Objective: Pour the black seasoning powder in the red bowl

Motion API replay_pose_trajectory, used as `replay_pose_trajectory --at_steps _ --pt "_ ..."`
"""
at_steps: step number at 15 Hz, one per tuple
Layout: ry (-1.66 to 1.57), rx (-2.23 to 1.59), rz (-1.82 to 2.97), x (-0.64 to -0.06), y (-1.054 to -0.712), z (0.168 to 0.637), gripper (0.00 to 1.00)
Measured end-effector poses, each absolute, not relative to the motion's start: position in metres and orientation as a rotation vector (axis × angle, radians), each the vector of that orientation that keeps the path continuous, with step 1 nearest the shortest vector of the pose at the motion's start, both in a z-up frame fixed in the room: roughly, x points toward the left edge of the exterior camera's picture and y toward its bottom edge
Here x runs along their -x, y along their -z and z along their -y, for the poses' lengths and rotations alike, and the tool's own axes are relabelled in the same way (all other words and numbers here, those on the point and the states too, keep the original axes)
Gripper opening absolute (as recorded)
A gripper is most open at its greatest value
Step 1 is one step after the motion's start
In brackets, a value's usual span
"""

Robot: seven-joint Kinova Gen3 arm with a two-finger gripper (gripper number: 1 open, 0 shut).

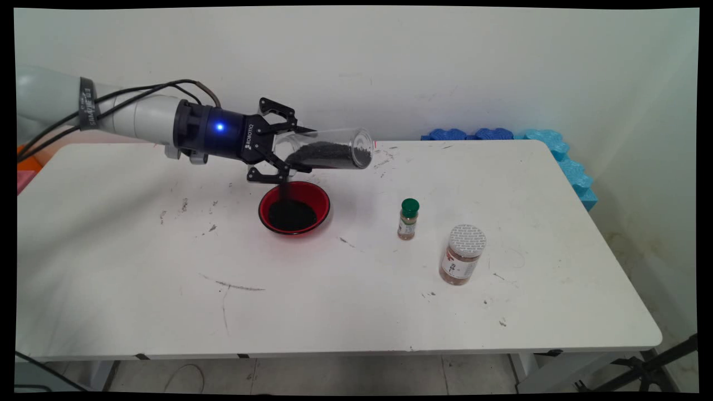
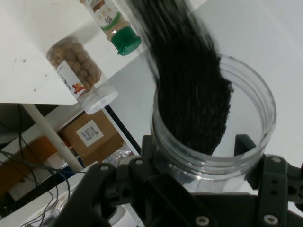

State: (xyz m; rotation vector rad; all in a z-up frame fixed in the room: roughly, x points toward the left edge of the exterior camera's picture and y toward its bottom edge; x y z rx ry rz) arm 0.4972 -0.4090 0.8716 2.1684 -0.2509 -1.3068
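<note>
My gripper [image 1: 292,149] is shut on a clear plastic jar [image 1: 328,149] held on its side, well above the table. The jar is partly filled with black grains, and its base points right. A thin dark stream of grains [image 1: 284,189] falls from the gripper end into a red bowl [image 1: 320,195] directly below, which holds a pool of black grains [image 1: 291,214]. In the hand view the jar's open mouth [image 2: 255,94] sits between my fingers [image 2: 147,146], with the grains sliding along its wall.
A small green-capped spice bottle [image 1: 408,219] [image 2: 113,23] stands right of the bowl. Further right and nearer stands a white-lidded jar of brown balls [image 1: 463,255] [image 2: 78,71]. Blue foam pieces [image 1: 557,150] line the white table's [image 1: 139,278] far right corner.
</note>
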Motion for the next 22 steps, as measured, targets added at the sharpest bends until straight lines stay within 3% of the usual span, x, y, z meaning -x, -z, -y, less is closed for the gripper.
replay_pose_trajectory --at_steps 22 --pt "1.124 -2.03 0.673 -0.4911 -0.8727 0.4134 0.0"
